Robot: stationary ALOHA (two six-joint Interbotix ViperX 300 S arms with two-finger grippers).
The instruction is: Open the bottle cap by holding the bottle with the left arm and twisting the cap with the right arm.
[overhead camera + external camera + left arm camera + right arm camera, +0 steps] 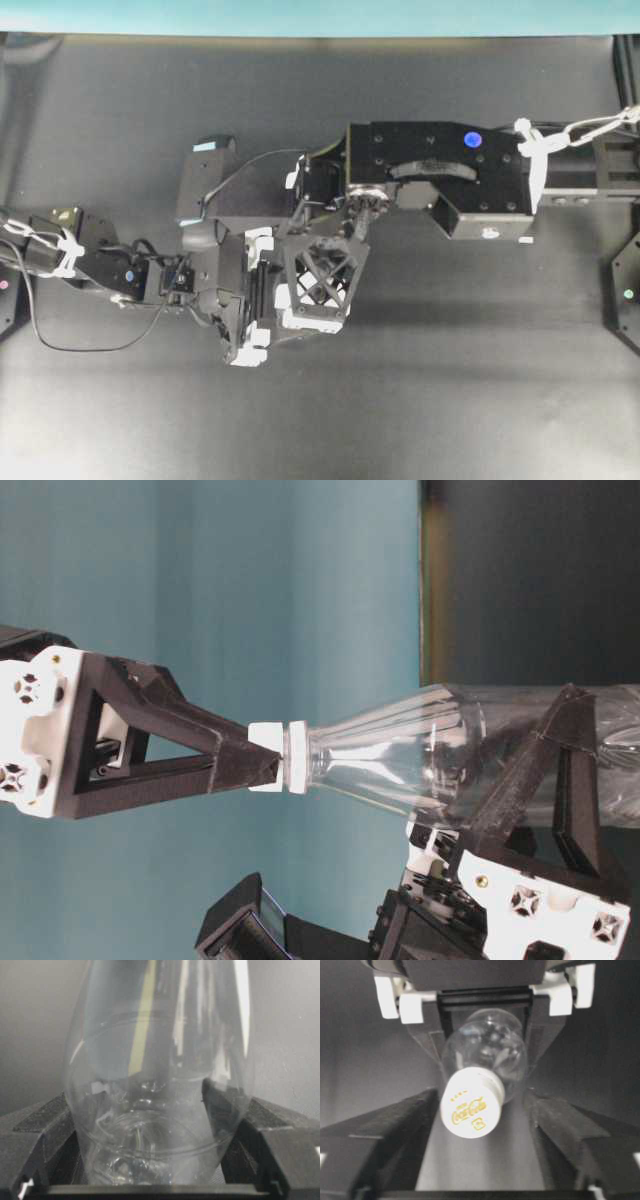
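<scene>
Now closing on the cap, before the twist.
White bottle cap [470, 1108] sits left of centre between the right gripper's [479, 1125] part-open jaws; centre it, then clamp squarely. Left gripper's [150, 1135] jaws grip the clear bottle [450, 750], holding it upright on the surface.

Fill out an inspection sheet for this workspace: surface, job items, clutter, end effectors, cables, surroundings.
Surface: dark matte table.
Job's things: clear bottle held upright on the table, white bottle cap on, printed yellow logo on its top.
Clutter: small white scrap on the table by the right arm.
End effectors: left end effector clamped on the bottle body; right end effector straddling the cap, one side with a visible gap, not yet gripping.
Cables: loose black cable looping off the left arm; white ties on it.
Surroundings: teal wall behind.
</scene>
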